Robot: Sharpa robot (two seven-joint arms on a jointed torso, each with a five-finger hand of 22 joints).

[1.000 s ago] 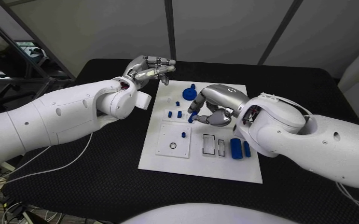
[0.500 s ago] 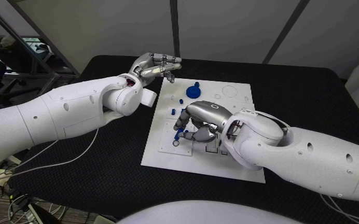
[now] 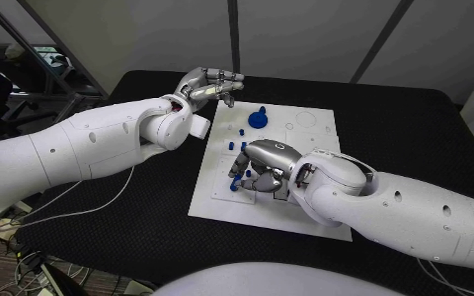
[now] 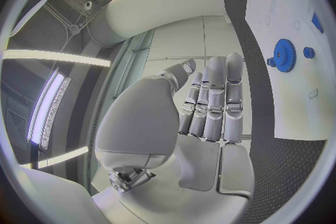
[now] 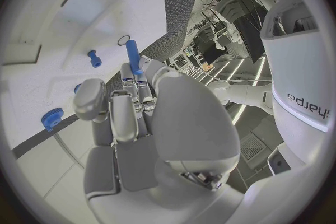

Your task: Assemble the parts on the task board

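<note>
The white task board [image 3: 306,138] lies mid-table. My right hand [image 3: 259,169] hovers low over its left middle, pinching a blue peg [image 5: 131,56] at its fingertips. The peg's tip is close to a small ring hole [image 5: 124,40] in the board. A blue bit of the peg [image 3: 236,183] shows below the fingers in the head view. My left hand [image 3: 212,85] is raised above the board's far left corner, fingers straight and side by side, holding nothing. A blue gear [image 3: 257,120] stands on the far part of the board, also seen as the gear [image 4: 283,55] past the left fingers.
Short blue pegs [image 3: 237,145] stand between the gear and my right hand; one small peg [image 5: 94,58] is near the ring hole. A round recess [image 3: 306,116] marks the far board. Black table [image 3: 405,125] surrounds the board; a cable [image 3: 98,200] runs at the left.
My right hand has carried the blue peg from the board's middle toward its near left part. The left hand has stayed up at the far corner.
</note>
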